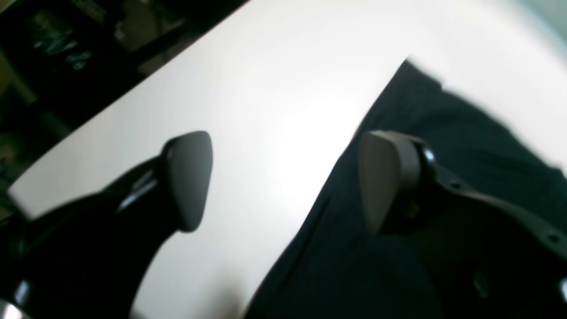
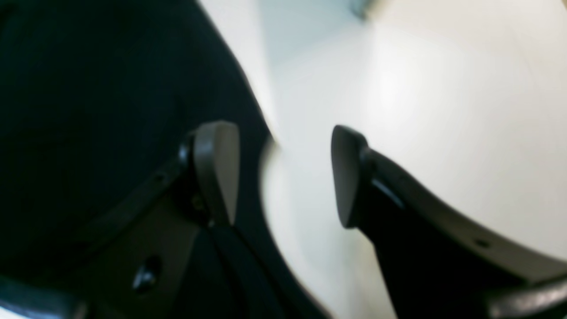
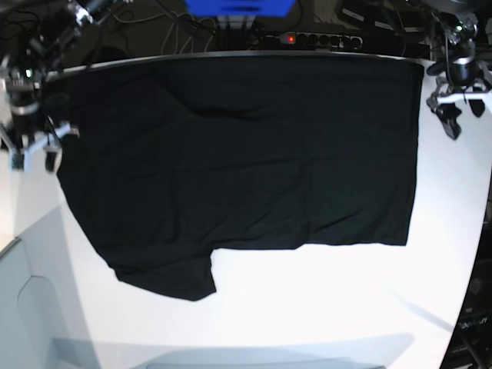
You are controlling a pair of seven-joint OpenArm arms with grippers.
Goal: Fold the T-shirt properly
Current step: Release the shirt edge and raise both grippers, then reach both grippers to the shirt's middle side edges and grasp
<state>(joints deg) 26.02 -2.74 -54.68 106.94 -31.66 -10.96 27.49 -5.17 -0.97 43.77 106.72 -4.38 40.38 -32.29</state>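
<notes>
The black T-shirt [image 3: 238,154] lies spread flat on the white table [image 3: 307,307], with one sleeve [image 3: 165,277] at the lower left. No print, collar or tag shows. My left gripper [image 3: 457,114] hovers open and empty just off the shirt's far right corner. In the left wrist view this gripper [image 1: 288,181] straddles the shirt's edge [image 1: 465,133], with one finger [image 1: 385,177] above the cloth. My right gripper [image 3: 32,157] is open and empty at the shirt's left edge. In the right wrist view the right gripper [image 2: 281,177] also straddles the cloth's edge [image 2: 88,88].
A power strip with a red light [image 3: 307,38], a blue box [image 3: 240,6] and cables lie behind the table's far edge. The table's curved right edge [image 3: 480,231] is near my left arm. Dark clutter [image 1: 66,44] lies beyond the table edge.
</notes>
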